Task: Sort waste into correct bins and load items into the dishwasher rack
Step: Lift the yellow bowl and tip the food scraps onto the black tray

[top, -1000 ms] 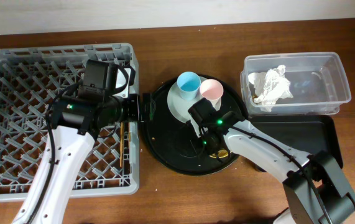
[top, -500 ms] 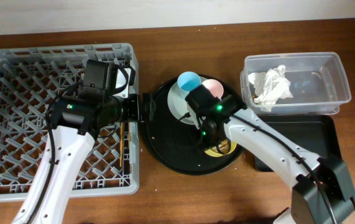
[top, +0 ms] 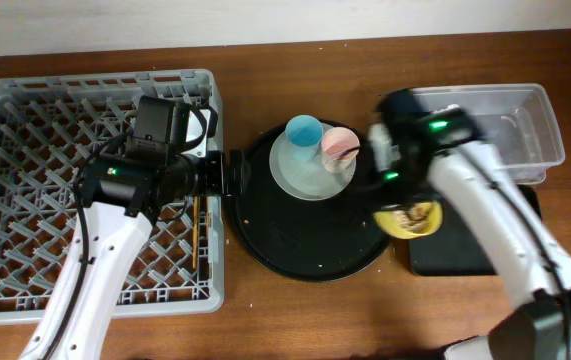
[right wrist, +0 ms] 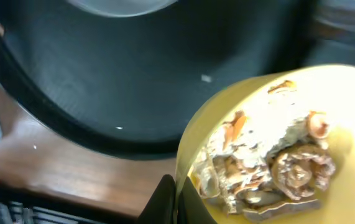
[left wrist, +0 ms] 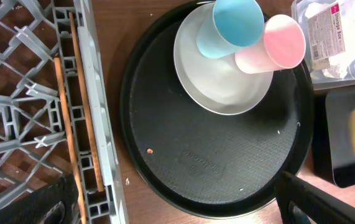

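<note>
Right gripper point(right wrist: 172, 198) nips the yellow bowl point(right wrist: 345, 106) by its rim — food scraps point(right wrist: 270, 165) inside; left gripper point(left wrist: 183, 208) gapes wide, holding nothing.

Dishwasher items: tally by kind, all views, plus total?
Cups: 2, the light-blue cup and the pink cup
Plates: 1, the pale plate
Bowls: 1, the yellow bowl, with food scraps inside
Chopsticks: 2 sticks, the chopsticks lying in the rack
Total: 6
</note>
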`<state>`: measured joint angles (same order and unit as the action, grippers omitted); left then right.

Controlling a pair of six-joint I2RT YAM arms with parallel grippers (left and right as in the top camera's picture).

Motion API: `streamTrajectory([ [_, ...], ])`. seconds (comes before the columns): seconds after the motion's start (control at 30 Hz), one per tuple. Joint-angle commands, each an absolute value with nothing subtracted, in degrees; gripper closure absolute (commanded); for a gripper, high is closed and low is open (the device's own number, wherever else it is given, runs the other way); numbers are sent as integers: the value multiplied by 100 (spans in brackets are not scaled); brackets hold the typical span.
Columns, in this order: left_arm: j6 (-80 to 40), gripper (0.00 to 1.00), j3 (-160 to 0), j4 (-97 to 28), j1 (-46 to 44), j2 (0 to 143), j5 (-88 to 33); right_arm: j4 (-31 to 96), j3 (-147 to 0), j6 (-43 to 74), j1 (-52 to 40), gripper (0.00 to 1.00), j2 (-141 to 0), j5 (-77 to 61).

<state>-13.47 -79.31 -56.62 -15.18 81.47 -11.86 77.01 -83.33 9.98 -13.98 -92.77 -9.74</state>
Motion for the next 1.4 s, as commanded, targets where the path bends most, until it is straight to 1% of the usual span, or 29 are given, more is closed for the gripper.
streamTrajectory([
  [0.0, -1337, 1, -7988, -5671, -1483, 8097, -1245, 7854, -8466, 436, -132, 96, -8958, -1949],
  [0.2, -1337, 1, -7988, -5671, -1483, 8097, -1245, 7940, -8309, -329, 1350, 96, -8960, -2945],
  [0.4, -1337, 1, -7988, -5671, -1483, 8097, -1245, 7843, -7889, -1109, 2460, 96, -8962, -4158],
  [0.47, -1337, 1, -7988, -5671, -1483, 8097, -1245, 7653, -7588, -1332, 2864, 96, -8962, -4722],
  [0.7, -1337, 1, -7988, -5671, -1483, 8097, -1245, 6781, -6471, -1367, 3876, 96, -8967, -5990],
  [0.73, -1337, 1, -7988, -5671, -1483, 8097, -1245, 6608, -6252, -1535, 4047, 96, -8967, -6396],
  [0.8, -1337, 1, -7988, -5671, -1485, 8097, -1245, 6383, -5972, -1673, 4248, 96, -8971, -6864],
  [0.97, -1337, 1, -7988, -5671, -1483, 8097, -1245, 5725, -5269, -1669, 4637, 96, -8978, -7544],
  [1.13, -1337, 1, -7988, -5671, -1483, 8097, -1245, 5712, -5068, -1549, 5046, 96, -8978, -8892],
  [1.2, -1337, 1, -7988, -5671, -1483, 8097, -1245, 5647, -5070, -1216, 5151, 96, -8978, -8892],
  [1.37, -1337, 1, -7988, -5671, -1483, 8097, -1245, 5822, -5068, -1188, 5253, 96, -8978, -8892],
])
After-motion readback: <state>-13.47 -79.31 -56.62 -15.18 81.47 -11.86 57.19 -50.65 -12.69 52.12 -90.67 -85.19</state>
